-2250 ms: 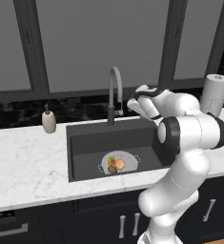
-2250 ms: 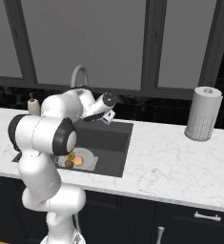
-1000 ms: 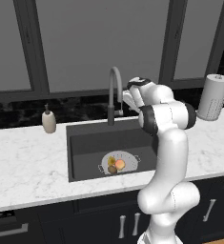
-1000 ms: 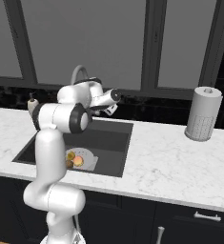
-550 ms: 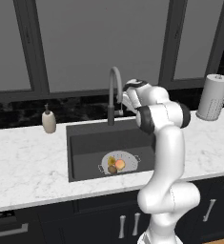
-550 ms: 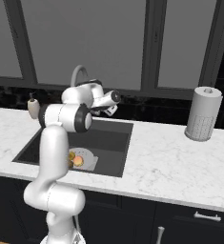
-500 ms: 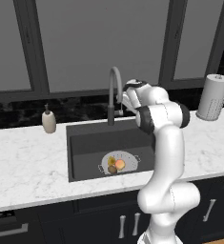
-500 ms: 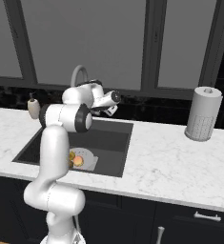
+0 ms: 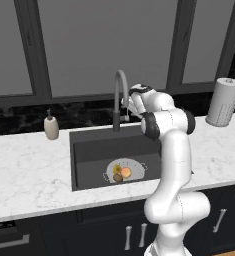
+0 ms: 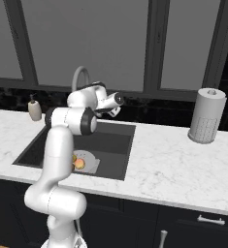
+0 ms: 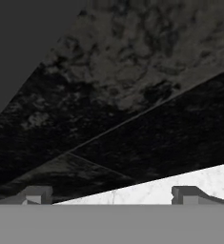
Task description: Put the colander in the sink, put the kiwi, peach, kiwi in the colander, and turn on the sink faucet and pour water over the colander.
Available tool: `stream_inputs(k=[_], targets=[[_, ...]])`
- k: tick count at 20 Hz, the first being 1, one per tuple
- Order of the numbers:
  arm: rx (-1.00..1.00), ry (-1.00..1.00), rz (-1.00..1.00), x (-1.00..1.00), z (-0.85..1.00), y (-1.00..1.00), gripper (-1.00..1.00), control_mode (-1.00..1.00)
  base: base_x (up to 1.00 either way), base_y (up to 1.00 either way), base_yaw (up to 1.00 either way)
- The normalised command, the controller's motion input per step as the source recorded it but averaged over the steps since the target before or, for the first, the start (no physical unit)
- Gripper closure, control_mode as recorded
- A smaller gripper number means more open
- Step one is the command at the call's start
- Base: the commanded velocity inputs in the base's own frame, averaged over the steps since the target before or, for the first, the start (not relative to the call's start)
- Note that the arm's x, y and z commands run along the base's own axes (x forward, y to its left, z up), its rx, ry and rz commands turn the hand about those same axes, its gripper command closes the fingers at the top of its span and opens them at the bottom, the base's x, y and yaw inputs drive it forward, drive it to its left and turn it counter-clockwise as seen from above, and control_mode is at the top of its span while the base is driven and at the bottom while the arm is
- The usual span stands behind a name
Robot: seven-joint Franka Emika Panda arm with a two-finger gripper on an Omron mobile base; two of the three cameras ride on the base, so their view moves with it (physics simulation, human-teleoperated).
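hand [image 11: 108, 194] by the sink faucet [image 9: 118, 92] – fingers apart, perhaps touching it – colander [image 9: 131, 168] with peach [image 9: 126, 172] in sink [image 9: 89, 145]

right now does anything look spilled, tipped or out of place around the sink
Nothing stands out. The shallow pale grey-white colander sits level on the floor of the dark grey recessed sink, with the orange-pink peach and two duller small fruits inside it. No water runs from the tall grey gooseneck faucet.

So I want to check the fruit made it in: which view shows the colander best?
The left base view: the colander lies open in the sink, fruit visible. In the right base view the arm hides part of it. The hand view faces the dark backsplash.
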Motion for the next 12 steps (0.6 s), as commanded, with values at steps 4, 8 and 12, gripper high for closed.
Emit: stream_inputs(k=[4,8,12], targets=[[0.00,0.00,0.00,0.04,-0.10,0.00,-1.00,-1.00,0.00,0.00,0.00],[0.00,0.00,0.00,0.00,-0.01,-0.05,1.00,-1.00,0.00,0.00,0.00],[0.00,0.00,-0.03,0.00,0.00,-0.39,1.00,-1.00,0.00,0.00,0.00]])
